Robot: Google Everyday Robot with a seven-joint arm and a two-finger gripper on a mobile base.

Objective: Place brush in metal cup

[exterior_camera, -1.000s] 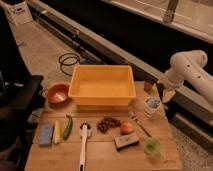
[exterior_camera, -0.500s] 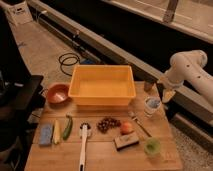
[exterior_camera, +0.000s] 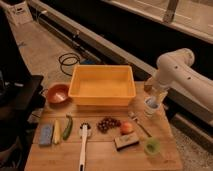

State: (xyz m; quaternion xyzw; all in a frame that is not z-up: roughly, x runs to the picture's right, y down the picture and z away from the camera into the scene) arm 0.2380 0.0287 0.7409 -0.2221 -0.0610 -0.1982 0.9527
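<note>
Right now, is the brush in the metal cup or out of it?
Out: the brush lies flat on the table, before the yellow bin; the claw hangs over the white cup.

Wooden table (exterior_camera: 105, 152), yellow bin (exterior_camera: 102, 97) at back, orange bowl (exterior_camera: 57, 93), brush (exterior_camera: 83, 142), grapes (exterior_camera: 107, 123), green cup (exterior_camera: 152, 146), white cup (exterior_camera: 151, 105)

the gripper (exterior_camera: 159, 96), hanging just above the white cup (exterior_camera: 151, 105) at the desk's (exterior_camera: 100, 152) right side, is blurred in its detail; its arm (exterior_camera: 186, 75) runs off the right edge.
</note>
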